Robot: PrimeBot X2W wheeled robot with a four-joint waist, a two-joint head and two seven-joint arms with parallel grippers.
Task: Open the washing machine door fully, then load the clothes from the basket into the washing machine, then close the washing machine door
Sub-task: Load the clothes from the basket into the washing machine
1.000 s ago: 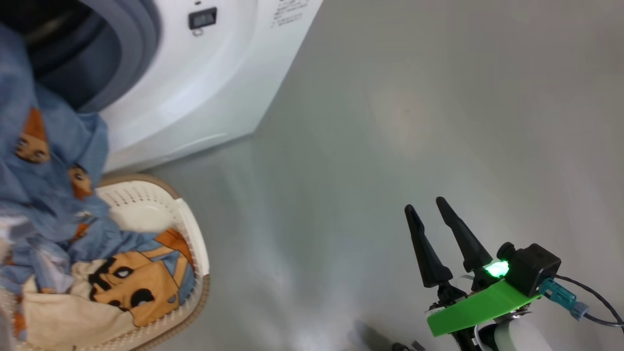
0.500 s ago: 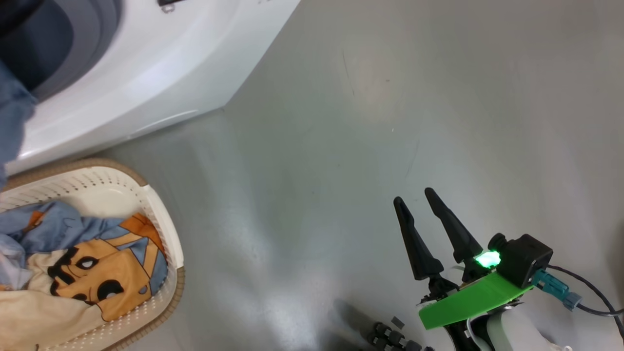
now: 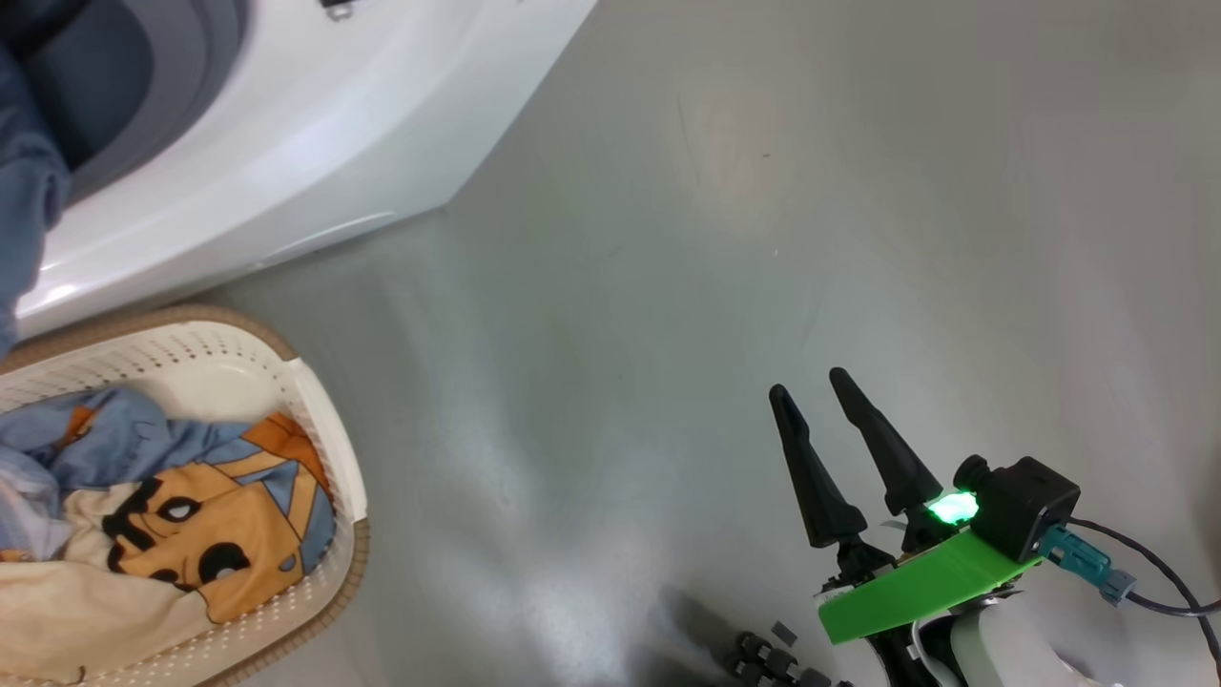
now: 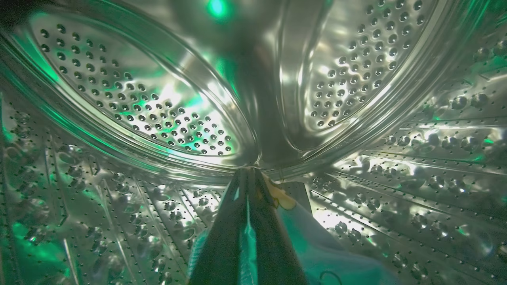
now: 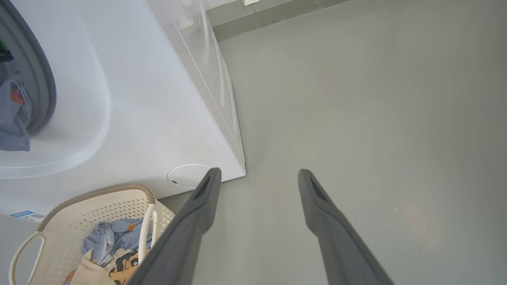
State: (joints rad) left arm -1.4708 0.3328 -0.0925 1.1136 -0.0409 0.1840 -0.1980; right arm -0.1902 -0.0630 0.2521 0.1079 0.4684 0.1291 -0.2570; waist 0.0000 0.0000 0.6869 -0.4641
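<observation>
In the left wrist view my left gripper (image 4: pixel 248 171) is deep inside the washing machine's steel perforated drum (image 4: pixel 130 103), shut on a light blue cloth with orange print (image 4: pixel 317 245). The head view shows that cloth (image 3: pixel 24 191) trailing out of the washing machine (image 3: pixel 286 143) opening at the left edge. More clothes (image 3: pixel 181 534), blue, cream and orange, lie in the basket (image 3: pixel 324 448) in front of the machine. My right gripper (image 3: pixel 809 383) hovers open over the floor at the lower right, holding nothing. The washing machine door is out of view.
Grey floor (image 3: pixel 715 239) stretches to the right of the machine and basket. In the right wrist view the basket's handle (image 5: pixel 23 245) and the machine's front corner (image 5: pixel 237 166) lie left of my open right gripper (image 5: pixel 258 172).
The head camera has shifted. The blue cloth that draped from the basket up to the opening has lifted clear of the basket and gone further into the machine. My right gripper has stayed put.
</observation>
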